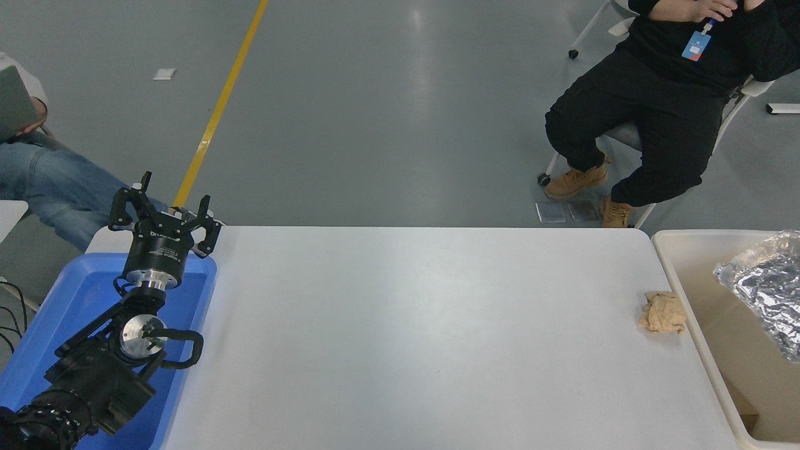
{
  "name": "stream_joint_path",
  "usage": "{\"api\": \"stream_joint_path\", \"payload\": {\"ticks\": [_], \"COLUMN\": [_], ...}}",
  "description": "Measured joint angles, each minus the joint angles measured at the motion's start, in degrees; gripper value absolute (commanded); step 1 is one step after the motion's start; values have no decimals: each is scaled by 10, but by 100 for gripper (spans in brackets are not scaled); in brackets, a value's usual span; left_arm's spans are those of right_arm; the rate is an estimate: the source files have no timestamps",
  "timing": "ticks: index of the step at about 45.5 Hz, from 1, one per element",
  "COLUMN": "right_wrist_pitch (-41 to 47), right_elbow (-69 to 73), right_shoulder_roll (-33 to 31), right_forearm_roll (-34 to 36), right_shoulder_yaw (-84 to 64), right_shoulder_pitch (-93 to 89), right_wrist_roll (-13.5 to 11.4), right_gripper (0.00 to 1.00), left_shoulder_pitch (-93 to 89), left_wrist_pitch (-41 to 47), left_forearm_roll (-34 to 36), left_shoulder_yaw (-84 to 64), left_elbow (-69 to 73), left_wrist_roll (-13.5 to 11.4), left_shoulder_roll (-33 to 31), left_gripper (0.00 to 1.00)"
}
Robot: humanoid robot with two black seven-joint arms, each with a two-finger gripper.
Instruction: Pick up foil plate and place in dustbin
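- Foil plate (764, 289): crinkled silver tray, tilted, showing over the mouth of the dustbin at the right edge of view. Part of it runs out of frame, so what supports it cannot be seen; it looks to be inside the bin's outline, either dropping in or held low over it.
- Dustbin (687, 275): large cream bin with a thick rim, standing just beside the right end of the surface, presumably put there so the working arm can reach it without stretching. Its deep walls are visible, and something brown lies at the bottom near corner.
- Right arm and its pincer: not in view; whether it grasps the plate or has let go cannot be told.
- Left pincer (165, 212): parked at the lower left over the blue tub (75, 294), fingers spread and grasping nothing. It plays no visible part in the work.
- Surface (406, 337): white table top, carrying only a small crumpled tan paper wad (662, 313) near its right edge, close to the bin's rim but outside it.
- Persons: one seated at the far right in dark clothes and tan boots, another at the far left in jeans; both are well apart from the surface.
- Judgement of progress: the placing step appears all but done, since the plate sits within the bin opening; what remains is for it to settle fully inside.
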Motion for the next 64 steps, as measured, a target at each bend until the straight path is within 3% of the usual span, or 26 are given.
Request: {"api": "stream_joint_path", "payload": {"ticks": [5, 17, 28, 52, 64], "right_wrist_pitch": [2, 5, 25, 159, 219], "right_elbow": [-1, -3, 21, 176, 379], "right_shoulder_roll": [4, -3, -6, 133, 158], "right_forearm_roll": [1, -7, -59, -122, -190], "right_shoulder_yaw": [2, -8, -95, -313, -347], "right_shoulder_pitch": [-6, 32, 179, 521, 684], "right_wrist_roll": [0, -1, -1, -1, -1], "right_gripper": [100, 100, 100, 100, 100], "left_shoulder_pitch": [0, 0, 0, 0, 0], "left_wrist_pitch": [0, 0, 0, 0, 0], "left_forearm_roll": [0, 0, 0, 0, 0], "left_shoulder_yaw": [0, 0, 0, 0, 0], "left_elbow": [0, 0, 0, 0, 0], "left_wrist_roll": [0, 0, 0, 0, 0], "left_shoulder_roll": [0, 0, 0, 0, 0], "left_gripper": [99, 99, 99, 99, 99]}}
